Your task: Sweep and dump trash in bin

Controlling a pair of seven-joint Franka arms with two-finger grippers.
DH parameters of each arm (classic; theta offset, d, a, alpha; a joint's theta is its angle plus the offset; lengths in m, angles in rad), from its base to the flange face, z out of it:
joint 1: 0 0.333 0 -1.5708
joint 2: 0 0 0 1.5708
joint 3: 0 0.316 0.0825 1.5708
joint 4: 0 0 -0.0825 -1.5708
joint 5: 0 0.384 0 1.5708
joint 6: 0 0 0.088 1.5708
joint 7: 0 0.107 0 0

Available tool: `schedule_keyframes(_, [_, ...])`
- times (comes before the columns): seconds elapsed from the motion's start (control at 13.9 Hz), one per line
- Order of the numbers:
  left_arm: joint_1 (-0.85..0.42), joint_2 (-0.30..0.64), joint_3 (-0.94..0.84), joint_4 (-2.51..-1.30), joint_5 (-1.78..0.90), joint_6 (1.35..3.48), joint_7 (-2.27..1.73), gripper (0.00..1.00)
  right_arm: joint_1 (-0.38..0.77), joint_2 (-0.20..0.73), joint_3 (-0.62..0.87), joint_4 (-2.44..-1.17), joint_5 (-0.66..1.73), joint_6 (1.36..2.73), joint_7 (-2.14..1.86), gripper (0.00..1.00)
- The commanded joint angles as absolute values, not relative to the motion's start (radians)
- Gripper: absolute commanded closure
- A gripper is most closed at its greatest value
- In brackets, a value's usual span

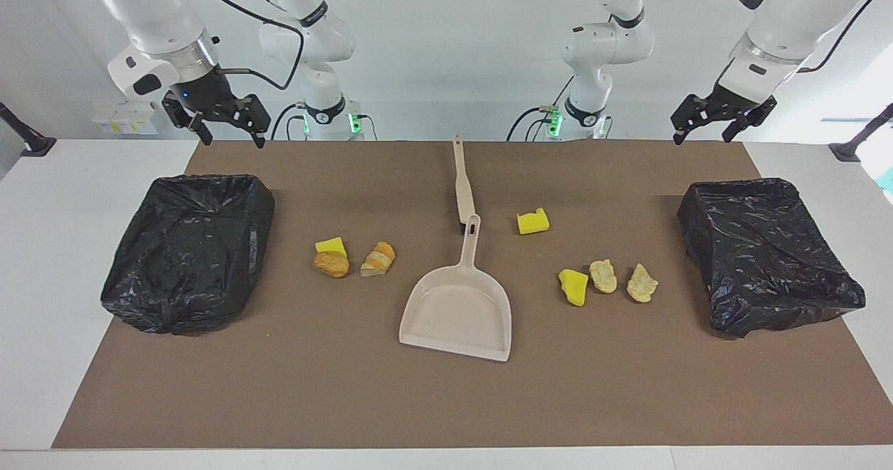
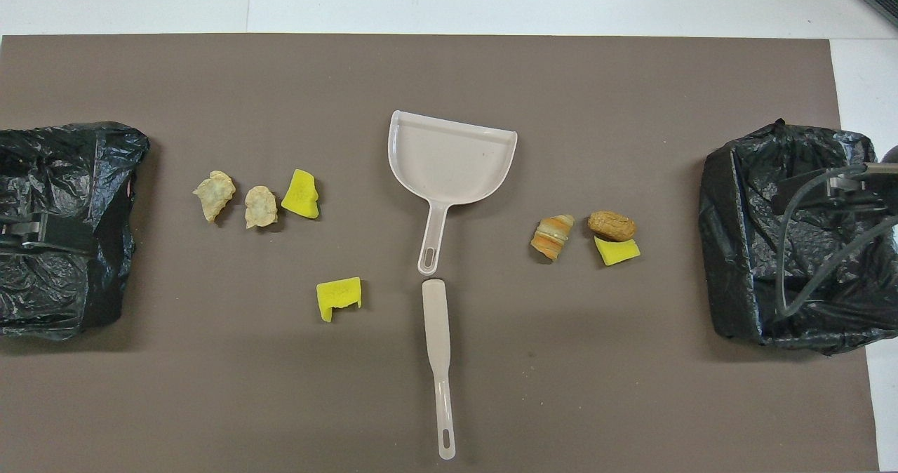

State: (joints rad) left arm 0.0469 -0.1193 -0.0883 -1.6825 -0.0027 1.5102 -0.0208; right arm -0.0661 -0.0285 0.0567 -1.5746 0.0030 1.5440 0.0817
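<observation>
Both my grippers hang spread open and empty, the left gripper over the bin at its end, the right gripper near the other bin. My worry is that the light trash may roll or scatter past the dustpan if I sweep with the brush too briskly. Three scraps cluster toward the right arm's end; three more and a lone yellow sponge chunk lie toward the left arm's: spongy yellow, crumbly beige, bread-like.
</observation>
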Motion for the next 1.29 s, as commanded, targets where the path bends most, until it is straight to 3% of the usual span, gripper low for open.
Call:
schedule_keyframes(0.0, [0.054, -0.123, -0.094, -1.66, -0.015, 1.552, -0.082, 0.0, -0.058, -0.041, 0.054, -1.598, 0.015, 1.566, 0.1, 0.0])
schedule_keyframes(1.22, [0.057, -0.176, -0.092, -1.703, -0.058, 1.551, -0.081, 0.0, -0.057, -0.051, 0.055, -1.624, 0.026, 1.568, 0.084, 0.0])
